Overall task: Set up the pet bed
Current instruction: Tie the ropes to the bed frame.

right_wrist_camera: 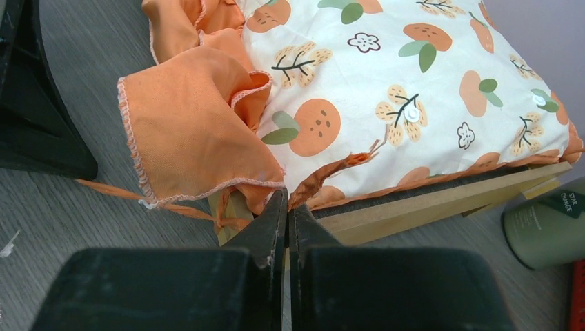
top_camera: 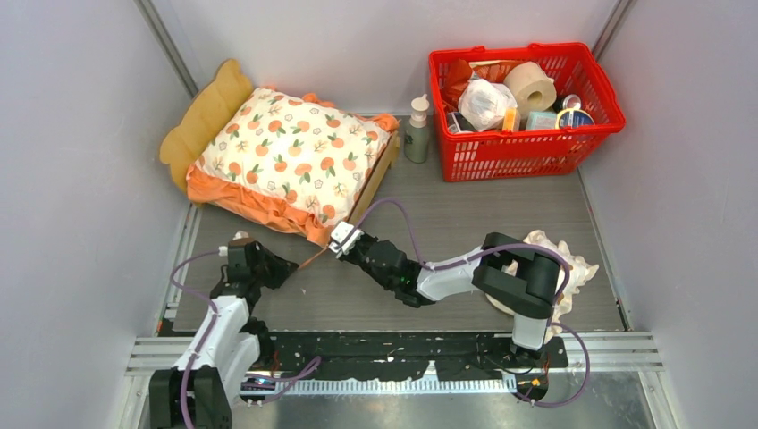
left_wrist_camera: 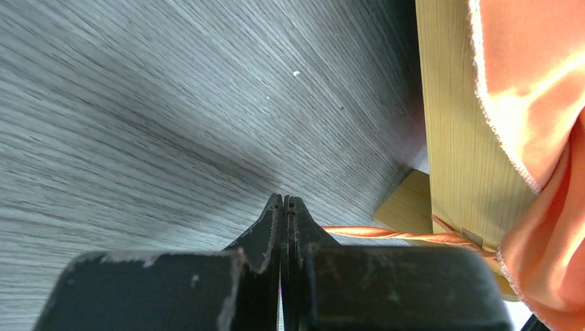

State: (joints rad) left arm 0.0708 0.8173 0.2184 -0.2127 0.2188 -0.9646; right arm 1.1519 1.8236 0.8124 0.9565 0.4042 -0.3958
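Orange-frilled cushion [top_camera: 295, 156] tops the pet bed [top_camera: 210, 112]; left end effector [left_wrist_camera: 284, 203] and right end effector [right_wrist_camera: 287, 200] are shut, hold unclear.

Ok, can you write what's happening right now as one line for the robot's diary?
cushion: on pet bed | left gripper: shut, near bed corner | right gripper: shut, at bed corner | frilled pillow: off the bed

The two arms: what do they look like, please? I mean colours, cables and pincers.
Both arms are mostly black with white-grey link covers: left arm, right arm. A purple cable loops along each. The left pincer and right pincer have flat, matte black fingers that taper to thin tips, scuffed at the edges.
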